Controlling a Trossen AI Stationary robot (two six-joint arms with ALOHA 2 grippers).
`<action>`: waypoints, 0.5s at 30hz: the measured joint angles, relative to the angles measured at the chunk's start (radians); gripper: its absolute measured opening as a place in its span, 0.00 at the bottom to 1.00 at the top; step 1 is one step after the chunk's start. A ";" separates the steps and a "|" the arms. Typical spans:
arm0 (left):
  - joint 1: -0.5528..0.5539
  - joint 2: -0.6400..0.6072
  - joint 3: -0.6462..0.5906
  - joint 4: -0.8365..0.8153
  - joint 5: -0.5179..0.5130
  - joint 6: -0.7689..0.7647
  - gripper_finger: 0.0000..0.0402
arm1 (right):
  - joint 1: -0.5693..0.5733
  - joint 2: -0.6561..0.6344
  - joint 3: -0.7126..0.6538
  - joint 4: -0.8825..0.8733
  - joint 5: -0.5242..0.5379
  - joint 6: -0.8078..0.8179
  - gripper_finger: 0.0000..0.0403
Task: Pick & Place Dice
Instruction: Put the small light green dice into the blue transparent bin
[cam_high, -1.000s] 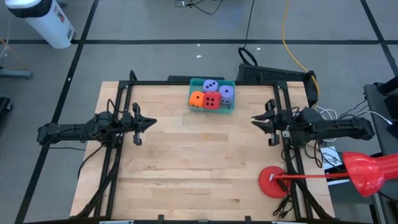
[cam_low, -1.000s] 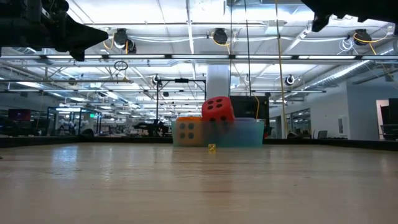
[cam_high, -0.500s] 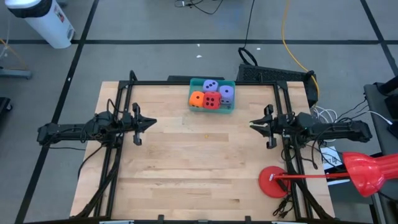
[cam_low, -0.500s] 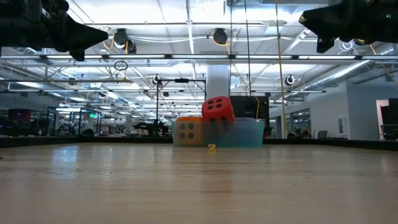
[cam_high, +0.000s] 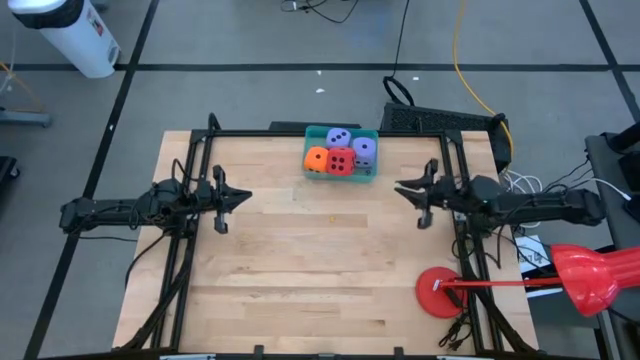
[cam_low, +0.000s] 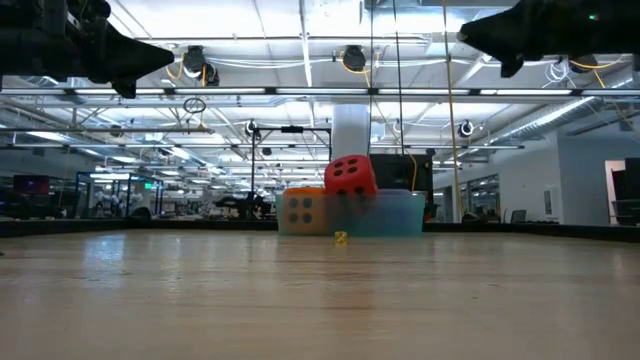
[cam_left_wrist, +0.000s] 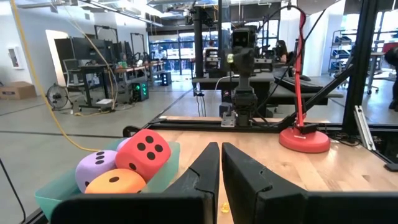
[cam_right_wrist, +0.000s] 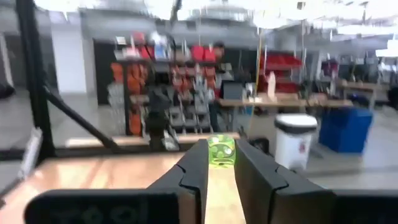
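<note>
High view gives us the wooden table with the dice gathered in a teal bin at its far edge: the orange die and the red die side by side in front, the two lavender dice behind and beside them. We see the left gripper hanging above the table's left side, well apart from the bin; in the left wrist view its fingers are pressed almost together with nothing between them. We find the right gripper above the table's right side, nearer the bin but clear of it, and in the right wrist view its fingertips pinch a small green cube. We also note a tiny yellow object lying on the table in front of the bin, and a red round disc near the right front corner.
</note>
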 joint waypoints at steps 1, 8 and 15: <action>0.000 0.000 0.000 0.000 0.000 0.000 0.08 | -0.010 0.038 0.027 -0.024 0.000 -0.002 0.13; 0.000 0.000 0.000 0.003 0.000 -0.002 0.08 | -0.123 0.333 0.200 -0.160 0.001 0.002 0.13; 0.000 0.000 0.000 0.002 0.000 0.001 0.08 | -0.279 0.609 0.242 -0.194 -0.004 0.000 0.15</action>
